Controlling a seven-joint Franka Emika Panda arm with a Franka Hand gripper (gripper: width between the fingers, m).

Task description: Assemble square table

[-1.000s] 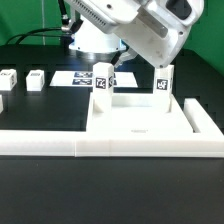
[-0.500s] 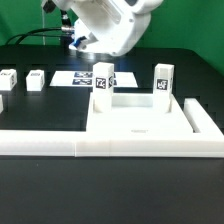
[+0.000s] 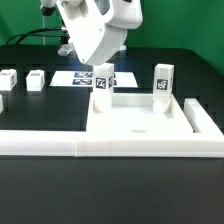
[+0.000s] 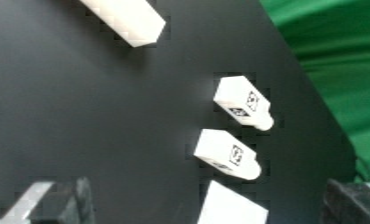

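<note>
The white square tabletop [image 3: 140, 122] lies flat behind the long low wall. Two tagged white legs stand upright on its far corners, one [image 3: 103, 80] at the exterior view's left and one [image 3: 163, 80] at its right. Two loose legs [image 3: 9, 80] [image 3: 35, 79] lie on the black table at the left; the wrist view shows them too [image 4: 246, 101] [image 4: 224, 153]. The arm's hand [image 3: 95, 35] hangs above the left upright leg and the marker board. My gripper [image 4: 200, 205] is open and empty, its fingers [image 4: 49, 205] wide apart above the table.
The marker board [image 3: 78, 77] lies behind the tabletop; a white corner [image 4: 235, 203] between my fingers looks like part of it. The long low white wall [image 3: 60, 145] runs across the front. Another white piece [image 3: 1, 102] [image 4: 125, 20] lies at the far left.
The arm has swung from above the right upright leg toward the exterior view's left. Both upright legs and the tabletop have stayed put.
</note>
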